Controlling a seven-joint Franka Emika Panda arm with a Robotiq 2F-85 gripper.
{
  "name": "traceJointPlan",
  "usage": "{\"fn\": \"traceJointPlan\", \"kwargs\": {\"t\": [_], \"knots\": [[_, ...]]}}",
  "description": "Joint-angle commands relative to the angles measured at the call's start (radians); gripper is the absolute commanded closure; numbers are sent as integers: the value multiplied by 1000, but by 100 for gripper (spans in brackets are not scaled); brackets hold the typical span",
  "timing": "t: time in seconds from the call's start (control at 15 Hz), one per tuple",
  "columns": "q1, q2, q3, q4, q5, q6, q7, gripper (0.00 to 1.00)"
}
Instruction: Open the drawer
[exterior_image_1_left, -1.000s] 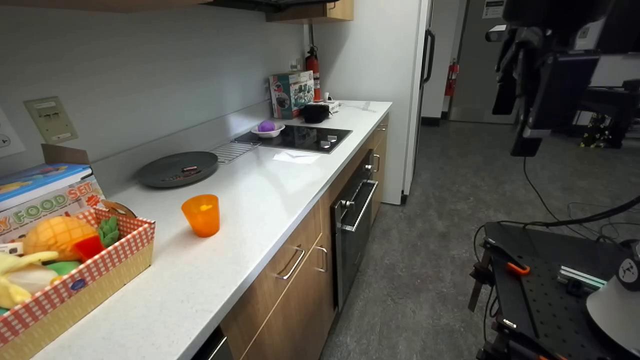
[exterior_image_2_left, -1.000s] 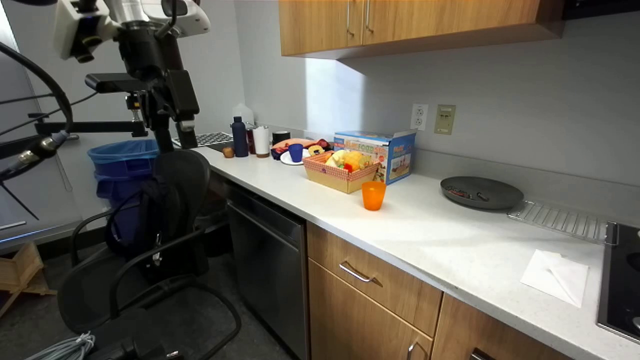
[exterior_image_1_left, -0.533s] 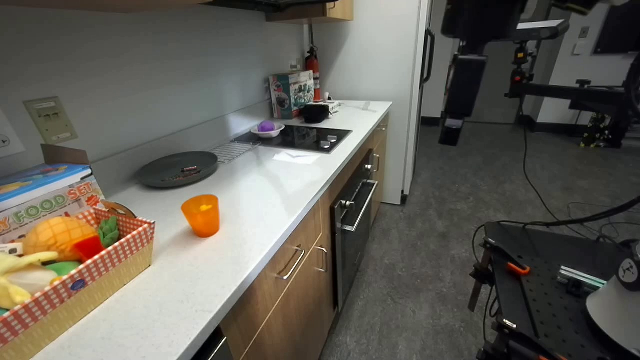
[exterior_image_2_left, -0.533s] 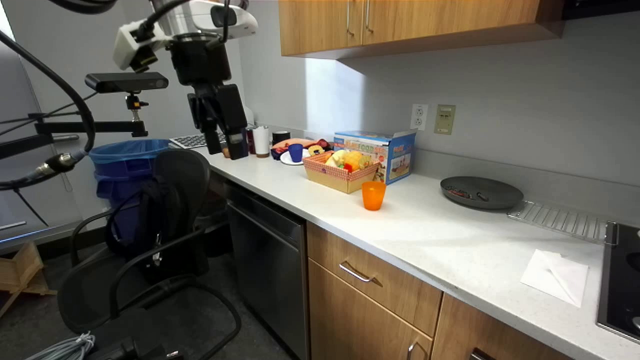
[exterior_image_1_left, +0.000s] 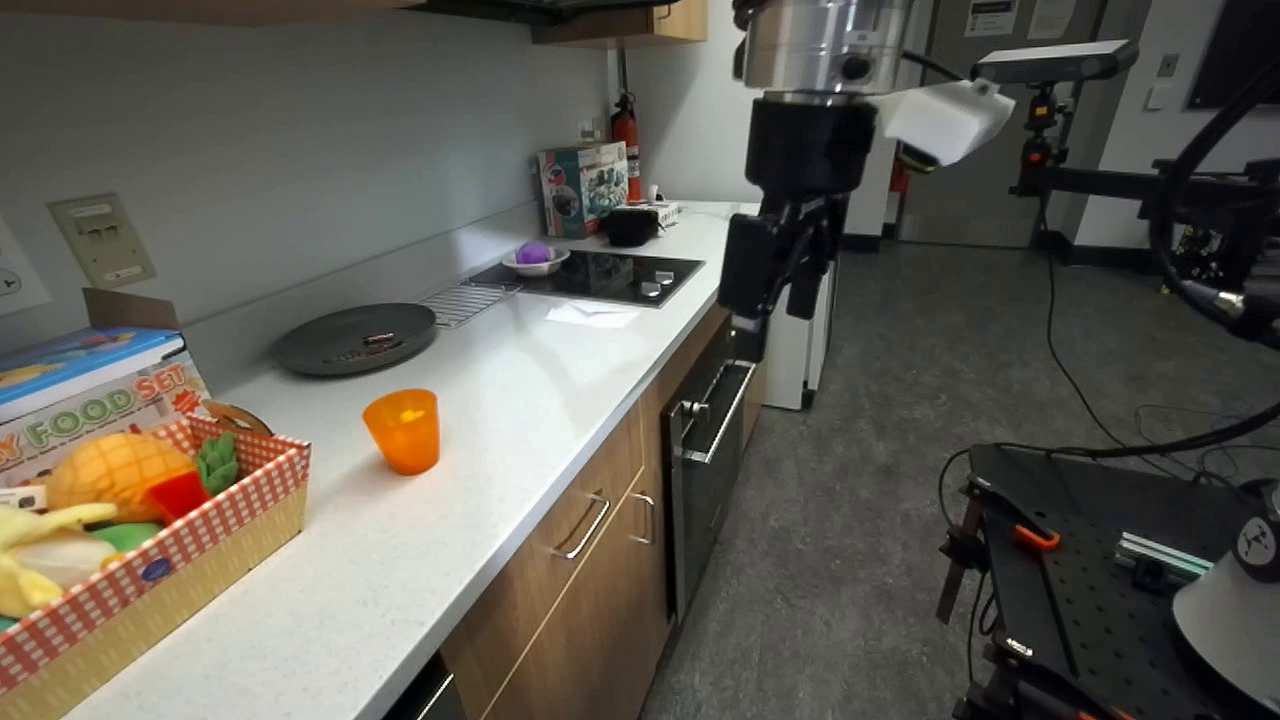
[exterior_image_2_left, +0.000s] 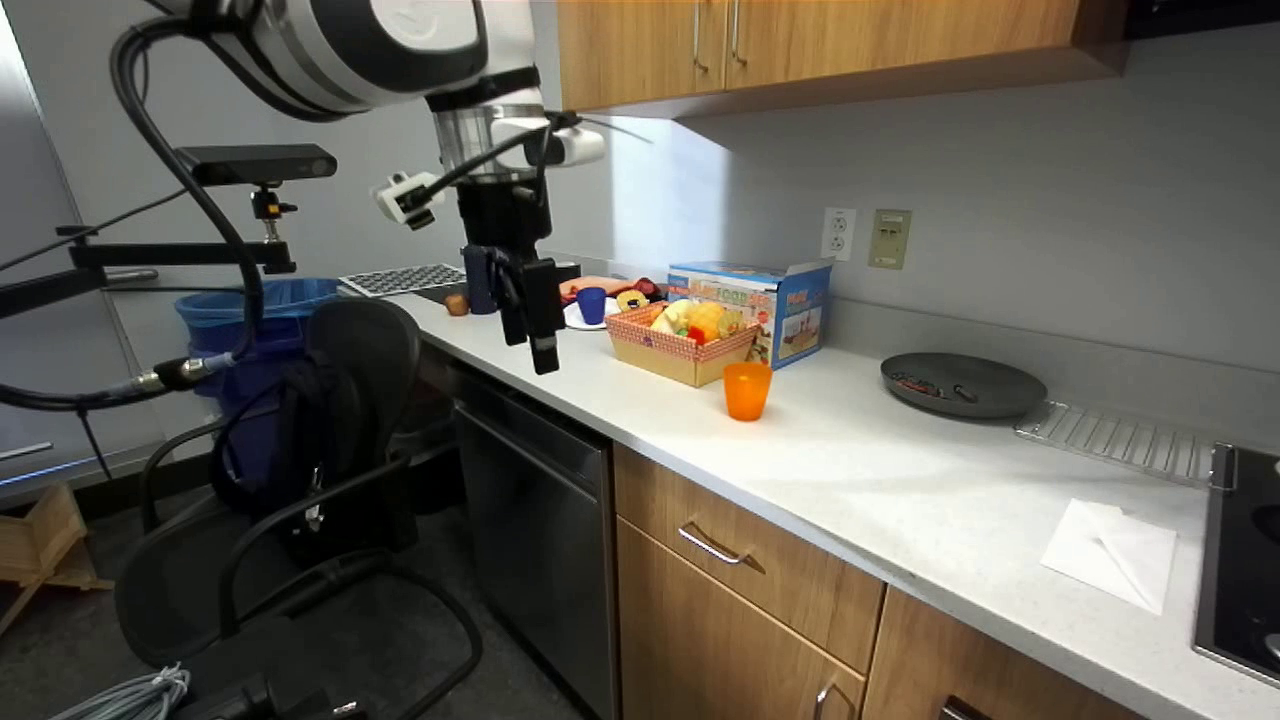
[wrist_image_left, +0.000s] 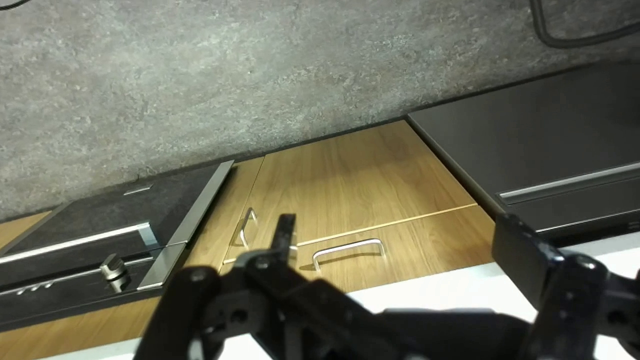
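The drawer (exterior_image_2_left: 785, 560) appears shut, though seen at a slant, and the fingers (wrist_image_left: 522, 257) stand apart, clear of its handle (exterior_image_2_left: 711, 546), so grasping and pulling remain.

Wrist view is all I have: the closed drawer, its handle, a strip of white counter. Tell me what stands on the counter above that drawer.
Observer: An orange cup stands upright on the counter above the drawer.
Operator: Name what is next to it.
Observer: A red-checked basket of toy food; an exterior view shows a gap between it and the cup.
Operator: Now report how the hand is held.
Observer: In both exterior views the hand hangs in the air, pointing roughly down.
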Motion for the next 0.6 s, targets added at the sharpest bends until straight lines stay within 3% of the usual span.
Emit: {"fn": "traceJointPlan", "kwargs": {"t": [0.0, 0.53], "knots": [[-29, 155, -19, 42, 39, 86, 75, 0], [-52, 391, -95, 77, 77, 195, 254, 0]]}}
